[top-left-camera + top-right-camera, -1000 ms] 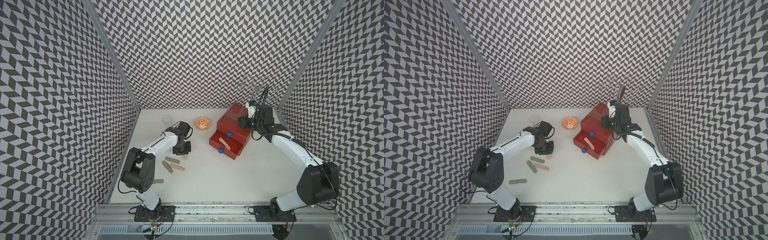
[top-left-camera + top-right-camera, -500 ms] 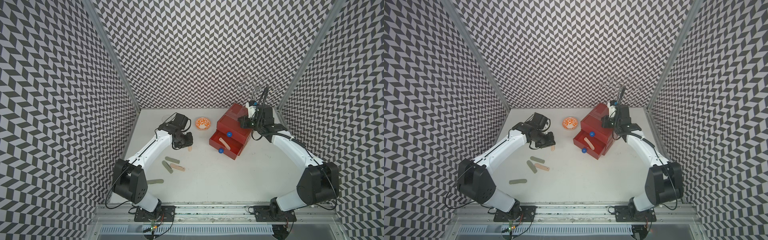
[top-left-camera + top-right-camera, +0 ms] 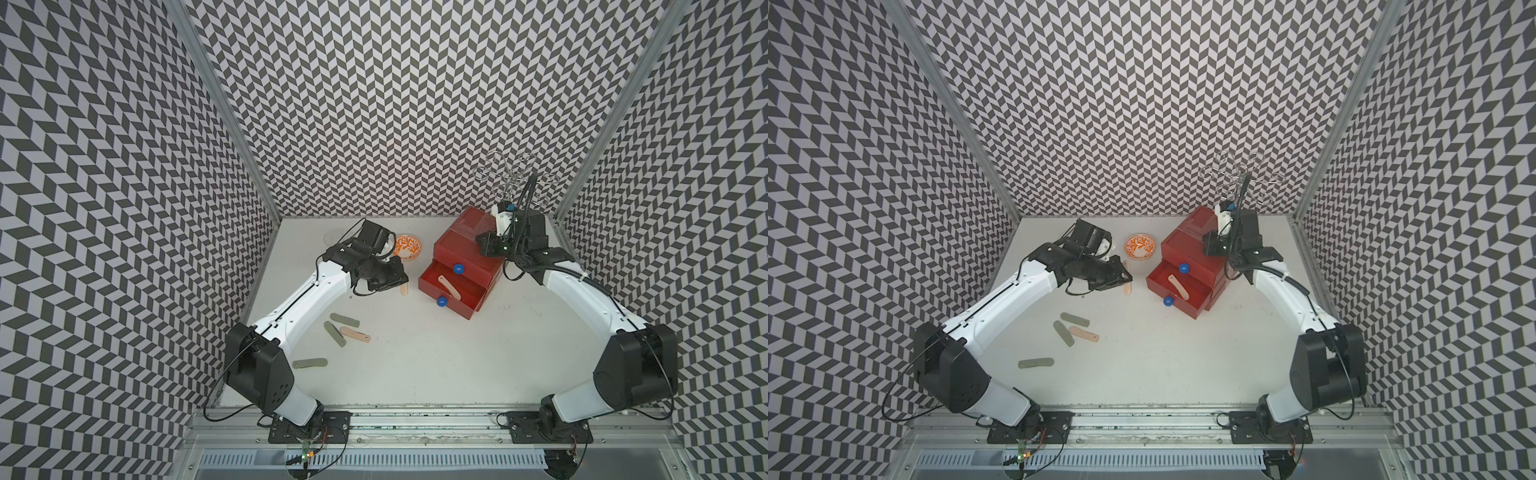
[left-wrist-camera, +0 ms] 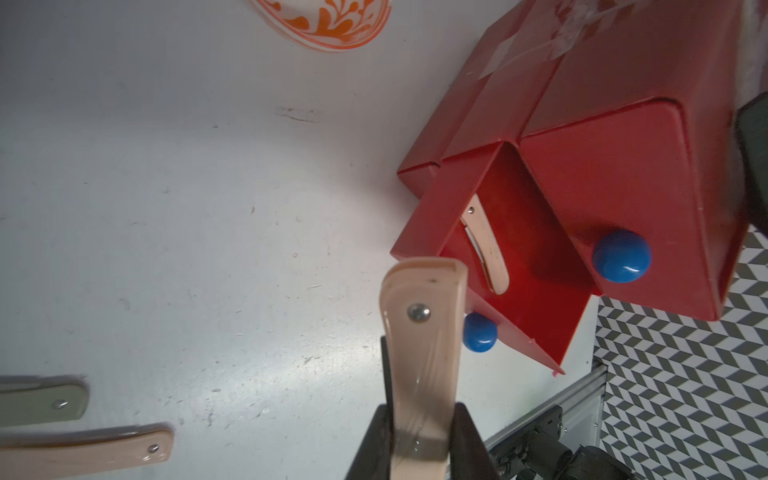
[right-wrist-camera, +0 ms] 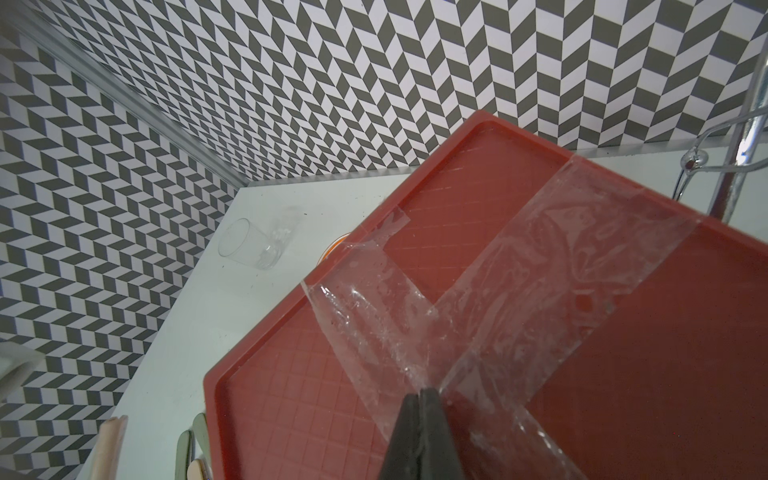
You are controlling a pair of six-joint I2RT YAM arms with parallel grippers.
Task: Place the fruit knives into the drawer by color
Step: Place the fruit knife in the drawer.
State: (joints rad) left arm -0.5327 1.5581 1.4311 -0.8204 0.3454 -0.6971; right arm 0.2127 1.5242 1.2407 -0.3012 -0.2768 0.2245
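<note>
The peach fruit knife [image 4: 419,340], flat and riveted, is now held nearer the red drawer [image 3: 469,259] than a second ago, clamped in the left gripper [image 4: 422,440]; the right gripper [image 5: 419,411] is pressed shut atop the red chest.

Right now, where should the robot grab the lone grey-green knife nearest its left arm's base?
Probably mid-length, from straight above, jaws across its narrow width: the grey-green knife lies flat on the table, alone, both long edges free.

Three peach knives [image 3: 354,335], three grey-green knives [image 3: 344,320], one chest [image 3: 456,246], one bowl [image 3: 409,248].
</note>
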